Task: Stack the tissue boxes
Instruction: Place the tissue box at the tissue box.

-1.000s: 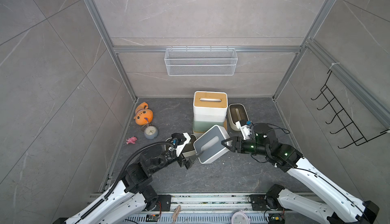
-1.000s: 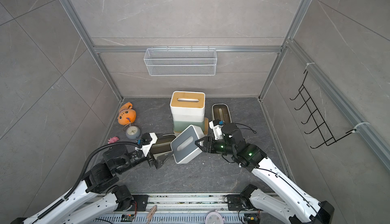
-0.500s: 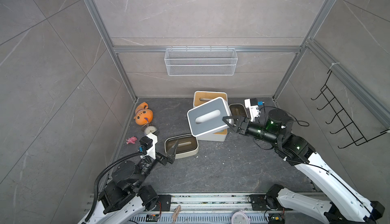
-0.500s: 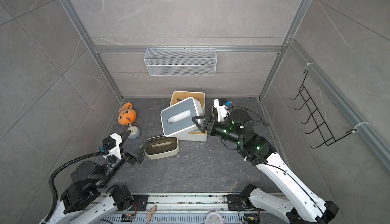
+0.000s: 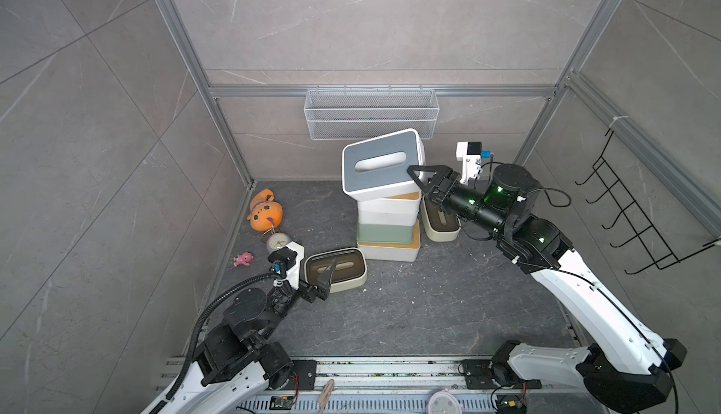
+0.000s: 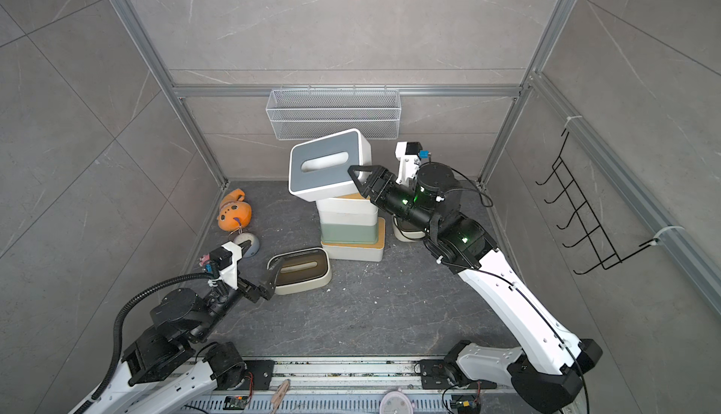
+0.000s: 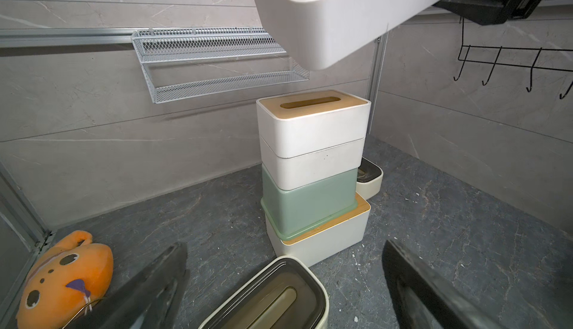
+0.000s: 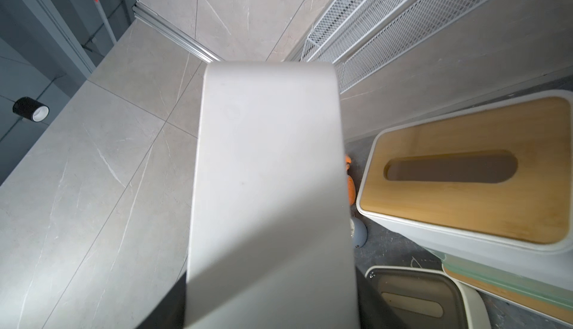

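A stack of tissue boxes stands at the back: a white box with a bamboo lid (image 5: 390,252) at the bottom, a pale green box (image 5: 384,232) on it, then two white ones, the top lid bamboo (image 7: 310,102). My right gripper (image 5: 415,182) is shut on the end of a white box with a grey lid (image 5: 380,164), which hangs tilted above the stack with a clear gap in the left wrist view. On the floor in front lies a cream box with a brown lid (image 5: 337,269). My left gripper (image 5: 325,275) is open over its near end. Another cream box (image 5: 441,223) sits behind the stack's right side.
A white wire mesh basket (image 5: 370,113) hangs on the back wall just behind the held box. By the left wall lie an orange plush (image 5: 265,211), a small round clock (image 5: 277,241) and a pink toy (image 5: 244,258). A black hook rack (image 5: 643,217) is on the right wall.
My right gripper has lifted the grey-lidded box up and back to above the stack. My left arm has moved away from that box's side toward the left.
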You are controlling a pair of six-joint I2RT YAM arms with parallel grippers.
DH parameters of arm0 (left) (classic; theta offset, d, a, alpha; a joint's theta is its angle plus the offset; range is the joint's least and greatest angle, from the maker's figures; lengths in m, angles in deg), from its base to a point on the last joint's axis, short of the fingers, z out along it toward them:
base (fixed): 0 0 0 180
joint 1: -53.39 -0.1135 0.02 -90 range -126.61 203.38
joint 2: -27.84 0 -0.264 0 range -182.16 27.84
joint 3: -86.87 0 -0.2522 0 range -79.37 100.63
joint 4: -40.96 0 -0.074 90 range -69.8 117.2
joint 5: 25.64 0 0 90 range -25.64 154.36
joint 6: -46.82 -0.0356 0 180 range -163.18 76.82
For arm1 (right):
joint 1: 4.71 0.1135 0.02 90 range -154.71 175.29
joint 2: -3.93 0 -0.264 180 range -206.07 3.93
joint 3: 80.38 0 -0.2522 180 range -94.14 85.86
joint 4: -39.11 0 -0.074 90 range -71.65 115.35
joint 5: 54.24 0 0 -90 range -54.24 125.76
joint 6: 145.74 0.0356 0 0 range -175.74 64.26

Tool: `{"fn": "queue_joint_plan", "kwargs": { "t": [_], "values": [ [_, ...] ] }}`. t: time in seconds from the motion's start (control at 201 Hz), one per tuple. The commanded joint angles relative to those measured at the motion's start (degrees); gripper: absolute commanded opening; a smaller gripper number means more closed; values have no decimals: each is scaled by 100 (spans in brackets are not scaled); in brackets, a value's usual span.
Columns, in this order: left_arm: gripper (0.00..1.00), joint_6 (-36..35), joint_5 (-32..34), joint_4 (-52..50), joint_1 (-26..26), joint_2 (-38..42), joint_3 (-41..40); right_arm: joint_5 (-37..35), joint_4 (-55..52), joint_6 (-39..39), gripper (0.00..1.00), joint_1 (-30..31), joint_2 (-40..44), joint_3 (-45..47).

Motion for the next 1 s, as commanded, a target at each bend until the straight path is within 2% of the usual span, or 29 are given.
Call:
{"fn": "queue_joint_plan", "kwargs": {
  "t": [0.0, 0.14, 0.294, 0.518, 0.992],
  "values": [
    [100, 99, -198, 20, -8, -146, 88, -132, 161, 325, 55, -134, -128, -383],
    [100, 104, -288, 11, -8, -206, 98, 434, 460, 950, 54, -624, -301, -328],
    [100, 107, -367, -7, -12, -249, 109, 810, 621, 1269, 54, -1003, -382, -198],
    [100, 123, -518, -47, -9, -381, 142, 1194, 937, 1747, 54, -1255, -512, 79],
    [100, 71, -884, 28, -6, -333, 90, 1542, 1498, 2032, 54, -1388, -738, 708]
  ]
}}
